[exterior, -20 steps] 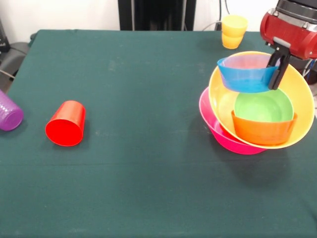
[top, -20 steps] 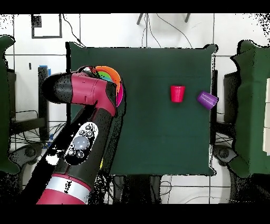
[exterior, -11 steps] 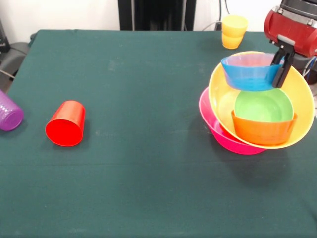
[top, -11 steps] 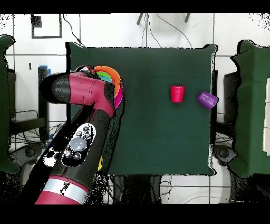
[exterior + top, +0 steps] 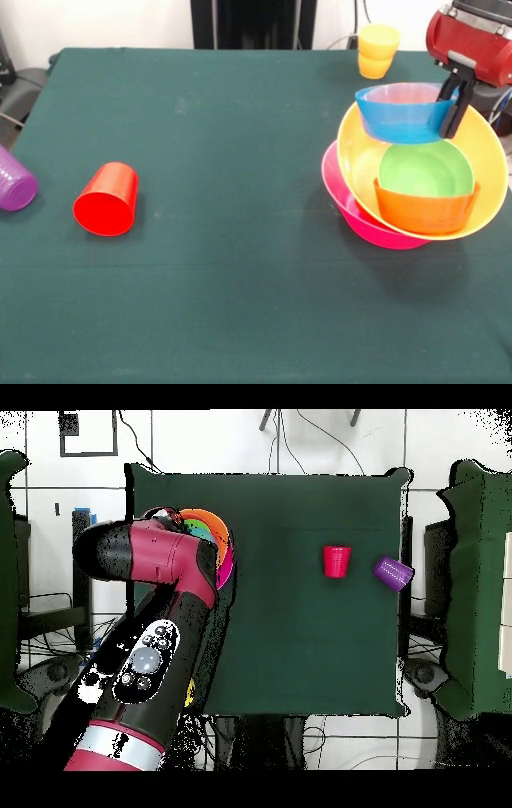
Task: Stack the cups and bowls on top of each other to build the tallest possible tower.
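Front view: gripper (image 5: 450, 108) clamped on the rim of the small blue bowl (image 5: 398, 120), held over the tower (image 5: 416, 172).

Seen from the table's centre, the tower sits at about 3 o'clock: the large pink bowl (image 5: 360, 220) lies outermost, the tilted large yellow-orange bowl (image 5: 488, 152) in it, with the small orange bowl (image 5: 424, 212) and a green bowl (image 5: 424, 170) nested inside. The blue bowl hangs at the pile's 12 o'clock edge, one dark finger (image 5: 453, 112) outside its wall. A yellow cup on an orange cup (image 5: 376, 50) stands just beyond, at 1 o'clock. The red cup (image 5: 106, 200) lies on its side at 9 o'clock, the purple cup (image 5: 14, 182) farther out, also toppled. Overhead, the arm (image 5: 150, 564) covers most of the tower.
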### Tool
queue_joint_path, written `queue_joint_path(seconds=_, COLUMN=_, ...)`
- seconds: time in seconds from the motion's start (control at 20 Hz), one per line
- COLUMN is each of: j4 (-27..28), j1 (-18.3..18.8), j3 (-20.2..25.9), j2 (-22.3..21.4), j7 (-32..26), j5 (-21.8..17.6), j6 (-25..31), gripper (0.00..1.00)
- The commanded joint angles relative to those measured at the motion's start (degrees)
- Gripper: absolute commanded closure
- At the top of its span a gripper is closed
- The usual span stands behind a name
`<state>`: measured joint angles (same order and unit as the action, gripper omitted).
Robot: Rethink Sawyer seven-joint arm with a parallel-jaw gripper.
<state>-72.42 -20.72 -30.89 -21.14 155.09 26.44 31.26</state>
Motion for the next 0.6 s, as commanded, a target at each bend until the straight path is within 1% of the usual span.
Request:
queue_joint_path(seconds=0.05, j4=-2.64, j1=-1.25, j3=3.20, j2=1.09, j7=11.80, j5=1.29, j6=1.02, gripper=1.00)
queue_joint_path(seconds=0.15, j4=-3.18, j1=-0.92, j3=4.01, j2=0.41, j7=12.06, j5=2.30, j6=2.12, gripper=1.00)
queue_joint_path(seconds=0.35, j4=-3.09, j1=-1.71, j3=3.05, j2=0.39, j7=12.53, j5=2.88, j6=2.93, gripper=1.00)
queue_joint_path(seconds=0.6, j4=-3.33, j1=-1.55, j3=2.73, j2=0.22, j7=11.85, j5=3.22, j6=3.11, gripper=1.00)
